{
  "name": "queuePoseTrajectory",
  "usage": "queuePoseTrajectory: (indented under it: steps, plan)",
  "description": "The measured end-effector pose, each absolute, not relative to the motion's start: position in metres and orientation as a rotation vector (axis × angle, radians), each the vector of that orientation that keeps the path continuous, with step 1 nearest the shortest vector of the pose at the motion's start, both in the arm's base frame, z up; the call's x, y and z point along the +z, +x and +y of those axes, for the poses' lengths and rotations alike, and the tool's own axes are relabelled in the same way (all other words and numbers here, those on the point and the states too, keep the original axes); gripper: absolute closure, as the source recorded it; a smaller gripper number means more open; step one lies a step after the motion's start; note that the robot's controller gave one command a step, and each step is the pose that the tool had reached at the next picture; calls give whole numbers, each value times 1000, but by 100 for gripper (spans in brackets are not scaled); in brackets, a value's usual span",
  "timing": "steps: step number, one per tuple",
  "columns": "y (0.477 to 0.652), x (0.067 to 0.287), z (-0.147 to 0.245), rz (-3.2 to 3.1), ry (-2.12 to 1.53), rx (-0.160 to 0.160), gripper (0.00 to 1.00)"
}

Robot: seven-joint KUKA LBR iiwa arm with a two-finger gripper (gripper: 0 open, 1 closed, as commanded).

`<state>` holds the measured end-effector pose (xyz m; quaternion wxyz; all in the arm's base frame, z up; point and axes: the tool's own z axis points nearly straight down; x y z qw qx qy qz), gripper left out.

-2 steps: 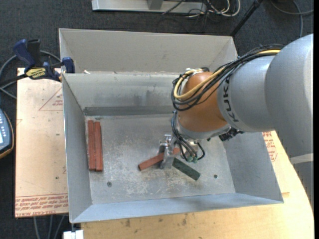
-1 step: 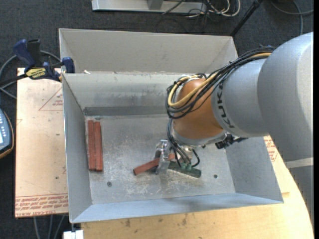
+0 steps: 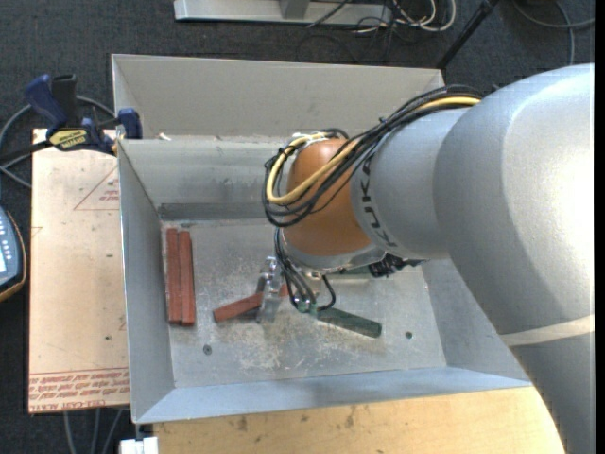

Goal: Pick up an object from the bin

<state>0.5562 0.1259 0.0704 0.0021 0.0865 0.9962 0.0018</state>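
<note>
Tool [image 3: 270, 297] is low in the middle of the bin [image 3: 144, 282], with its tip just above or on the floor; I cannot tell which. Its metal end meets the right end of a short reddish-brown bar [image 3: 234, 309]. The bar lies flat and tilted, its left end nearer the front wall. This is the thing my tool is at. Whether the tool is apart, together or clamped on the bar I cannot tell: the tip is small, seen from above, and overlaps the bar's end. Contact is likewise unclear.

My orange cover [image 3: 317, 206] sits directly above the tool and hides its upper part and the floor behind it. Black and yellow cables [image 3: 282, 180] loop over the cover's left side. Thinner wires hang below the cover, just right of the tool. My arm [image 3: 515, 206] covers the bin's right wall and right rear corner.

Dark green strip [image 3: 357, 324] lies flat to the right of the tool, near it. Its left end runs under the hanging wires, so I cannot see where it stops. It looks apart from the short bar, as far as I can see.

Two long reddish-brown bars [image 3: 180, 277] lie side by side, touching, along the left wall, well apart from the tool. Pale specks and dust are scattered over the floor, too fine to identify.
</note>
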Motion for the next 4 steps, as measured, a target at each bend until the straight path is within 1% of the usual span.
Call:
queuePoseTrajectory:
  steps: [1,2,3,4]
  plan:
    - [556,70,122,3127,280,3,0]
    - [556,70,122,3127,281,3,100]
    - [561,77,168,3115,388,6,100]
    - [573,174,203,3110,364,10,100]
